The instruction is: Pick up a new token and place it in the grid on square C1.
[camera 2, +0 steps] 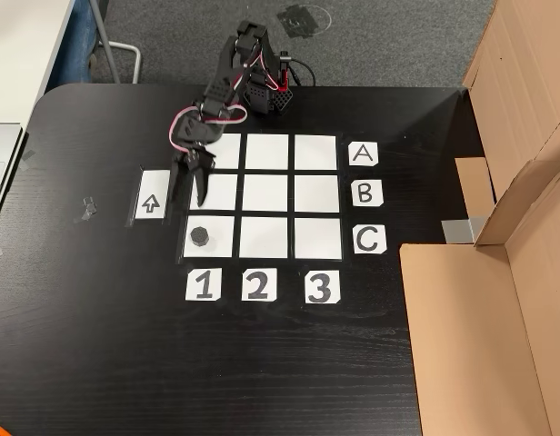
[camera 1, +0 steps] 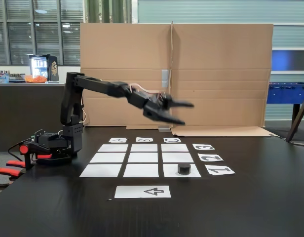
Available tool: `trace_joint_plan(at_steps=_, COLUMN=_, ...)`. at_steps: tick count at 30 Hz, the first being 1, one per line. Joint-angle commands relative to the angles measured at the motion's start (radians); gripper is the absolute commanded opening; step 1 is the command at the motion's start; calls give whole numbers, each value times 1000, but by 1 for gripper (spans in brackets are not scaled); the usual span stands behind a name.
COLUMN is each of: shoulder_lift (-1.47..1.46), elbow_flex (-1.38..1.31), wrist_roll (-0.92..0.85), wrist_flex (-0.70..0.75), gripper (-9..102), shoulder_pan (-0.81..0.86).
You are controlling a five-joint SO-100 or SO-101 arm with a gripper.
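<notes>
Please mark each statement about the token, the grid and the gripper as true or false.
1. The token lies on square C1. True.
2. The gripper is shut on the token. False: it is open, raised, holding nothing.
3. The sheet with an arrow lies outside the grid. True.
4. Two tokens lie in the grid. False: one.
5. Label C is beside row A. False: it sits by the token's row.

Fixed view low at table edge, other view overhead, both sharing the grid [camera 1: 141, 158].
</notes>
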Motion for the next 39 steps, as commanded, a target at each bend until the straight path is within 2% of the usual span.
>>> trace_joint_plan(at_steps=1, shoulder_lift=129, elbow_flex=-61, wrist_roll=55, wrist_flex=80, gripper=40, shoulder_pan=41)
trace_joint_plan(at_steps=9, shoulder_lift=325, elbow_flex=46, wrist_roll=117, wrist_flex=117, gripper=41, shoulder_pan=150)
trace_joint_plan(at_steps=17, shoulder_lift=518, elbow_flex=160, wrist_roll=265, wrist_flex=186, gripper=41, shoulder_pan=287)
trace_joint_plan(at_steps=39, shoulder_lift=1111, elbow_flex=788, wrist_roll=503, wrist_flex=219, gripper=41, shoulder_pan=738)
